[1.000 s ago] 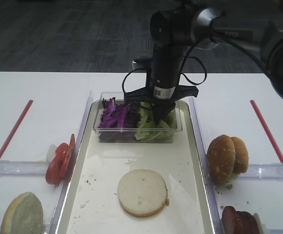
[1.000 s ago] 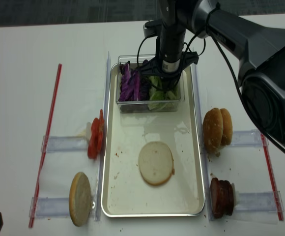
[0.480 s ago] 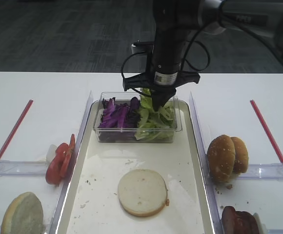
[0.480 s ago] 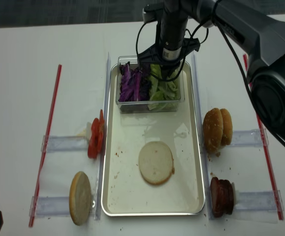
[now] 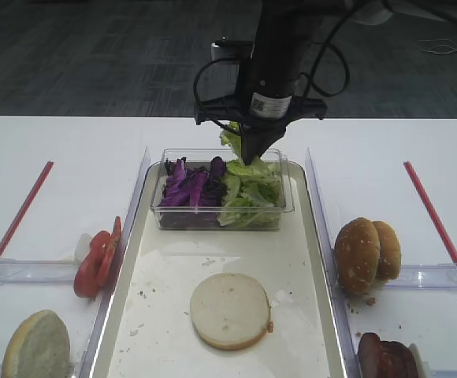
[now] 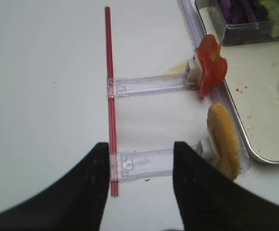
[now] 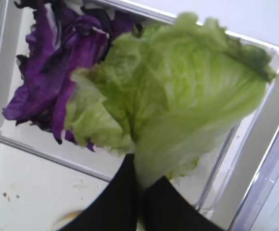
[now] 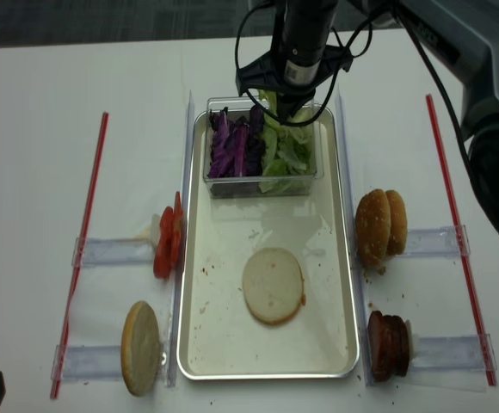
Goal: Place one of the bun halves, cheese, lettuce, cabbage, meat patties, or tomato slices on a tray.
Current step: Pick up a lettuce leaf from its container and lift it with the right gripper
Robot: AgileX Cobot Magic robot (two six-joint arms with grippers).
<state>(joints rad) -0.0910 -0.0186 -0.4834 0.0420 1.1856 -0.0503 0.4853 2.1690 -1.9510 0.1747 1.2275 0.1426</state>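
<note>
My right gripper (image 7: 142, 168) is shut on a ruffled light-green lettuce leaf (image 7: 178, 91). It holds the leaf just above the clear tub (image 5: 221, 216) at the far end of the silver tray (image 5: 165, 315). Purple cabbage (image 5: 187, 187) and more lettuce fill the tub. A pale bun half (image 5: 230, 310) lies in the tray. Tomato slices (image 5: 96, 260) and a bun half (image 5: 35, 346) stand left of the tray. Sesame bun halves (image 5: 366, 253) and meat patties (image 5: 386, 358) stand to its right. My left gripper (image 6: 139, 149) hangs open over the table at the left. Cheese is out of view.
Clear plastic holders (image 6: 149, 85) carry the ingredients on both sides of the tray. Red strips (image 5: 16, 220) (image 5: 437, 220) lie along the table's outer left and right. The tub takes up the tray's far end.
My right gripper has risen out of the tub, pulling a lettuce leaf up with it. The left gripper has not visibly moved.
</note>
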